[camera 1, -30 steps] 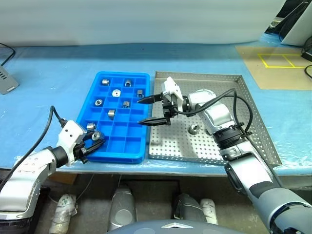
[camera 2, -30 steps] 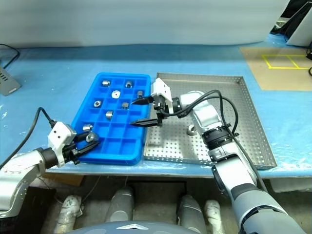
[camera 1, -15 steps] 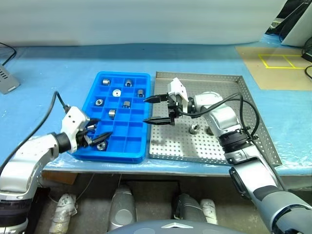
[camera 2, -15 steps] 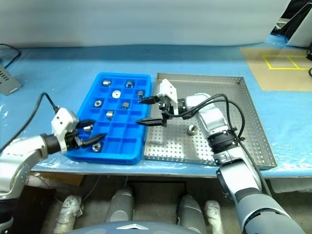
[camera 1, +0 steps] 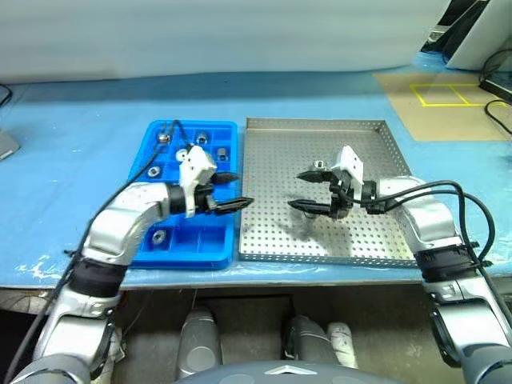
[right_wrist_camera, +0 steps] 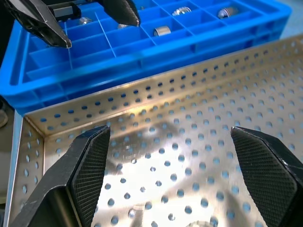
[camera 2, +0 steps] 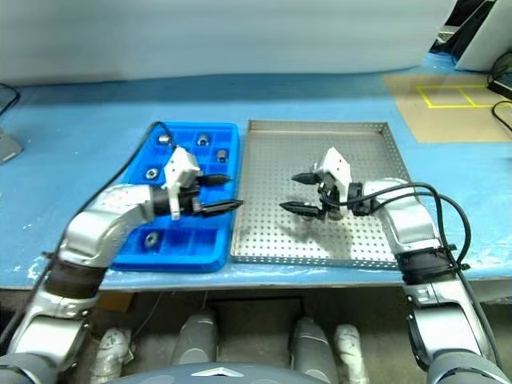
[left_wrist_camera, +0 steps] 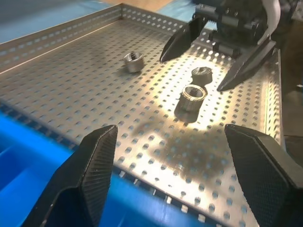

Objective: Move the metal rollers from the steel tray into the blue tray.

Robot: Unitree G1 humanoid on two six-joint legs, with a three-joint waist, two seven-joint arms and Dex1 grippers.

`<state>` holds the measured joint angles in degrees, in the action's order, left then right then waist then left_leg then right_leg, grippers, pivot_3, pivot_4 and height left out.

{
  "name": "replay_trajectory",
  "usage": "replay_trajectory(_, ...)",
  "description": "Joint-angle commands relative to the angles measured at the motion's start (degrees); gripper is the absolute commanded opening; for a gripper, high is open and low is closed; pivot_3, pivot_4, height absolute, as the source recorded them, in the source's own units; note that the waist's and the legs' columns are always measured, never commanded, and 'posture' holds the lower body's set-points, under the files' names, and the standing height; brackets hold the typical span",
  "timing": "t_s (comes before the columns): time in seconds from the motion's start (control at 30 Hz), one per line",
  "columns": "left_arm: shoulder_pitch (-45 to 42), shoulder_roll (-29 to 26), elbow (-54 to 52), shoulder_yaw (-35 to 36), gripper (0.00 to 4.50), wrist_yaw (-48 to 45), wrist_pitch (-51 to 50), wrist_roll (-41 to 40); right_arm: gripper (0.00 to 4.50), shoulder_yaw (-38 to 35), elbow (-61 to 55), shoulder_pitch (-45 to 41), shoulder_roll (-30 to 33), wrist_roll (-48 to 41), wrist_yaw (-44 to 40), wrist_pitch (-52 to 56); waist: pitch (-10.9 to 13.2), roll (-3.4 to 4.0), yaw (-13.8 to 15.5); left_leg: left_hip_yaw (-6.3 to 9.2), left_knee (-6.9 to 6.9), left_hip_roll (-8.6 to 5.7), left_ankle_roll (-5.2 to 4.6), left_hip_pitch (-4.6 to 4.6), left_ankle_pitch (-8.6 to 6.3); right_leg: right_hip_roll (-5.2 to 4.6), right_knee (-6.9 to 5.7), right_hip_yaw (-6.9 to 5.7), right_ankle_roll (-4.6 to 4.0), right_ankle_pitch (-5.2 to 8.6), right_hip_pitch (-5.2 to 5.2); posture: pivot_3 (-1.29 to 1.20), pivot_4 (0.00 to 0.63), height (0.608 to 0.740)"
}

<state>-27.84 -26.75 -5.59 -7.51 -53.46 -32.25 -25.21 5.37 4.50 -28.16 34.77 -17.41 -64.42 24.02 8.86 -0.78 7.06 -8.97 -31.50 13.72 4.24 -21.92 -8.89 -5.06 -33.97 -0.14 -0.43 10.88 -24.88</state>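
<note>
Your rollers stand bore-up in the steel tray; others sit in the blue tray, partly behind the left gripper. Both it and the right gripper gape empty

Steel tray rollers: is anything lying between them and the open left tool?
Nothing visible. From the left tool, bare perforated floor of the steel tray runs to the rollers. The open right tool hangs just behind them, not between.

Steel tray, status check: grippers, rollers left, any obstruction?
Left gripper open, empty, at blue tray edge. Right gripper open over steel tray. Three metal rollers remain. Nothing blocking.
</note>
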Motion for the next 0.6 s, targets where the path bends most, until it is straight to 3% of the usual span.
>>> replay_trajectory(0.03, -2.52, 2.0, 0.74, -1.19, 3.82, -1.96, 1.73, -0.63, 4.31, -0.76, -3.47, 1.53, -0.13, 0.3, 2.38, -1.09, 0.0, 0.0, -0.92, -0.01, -0.01, 0.01, 0.0, 0.02, 0.0, 0.0, 0.0, 0.04, 0.0, 0.0, 0.0, 0.03, 0.15, 0.74)
replay_trajectory(0.6, -4.29, 3.05, 3.2, -3.05, 3.82, -5.26, 1.25, 0.17, 4.31, -0.29, 15.72, 5.22, -3.38, 6.48, 6.3, -16.22, -0.02, 0.01, -1.77, -0.14, -0.24, 0.01, -0.38, 0.11, -0.2, -0.04, -0.02, 0.06, -0.01, -0.01, 0.15, -0.01, 0.15, 0.74)
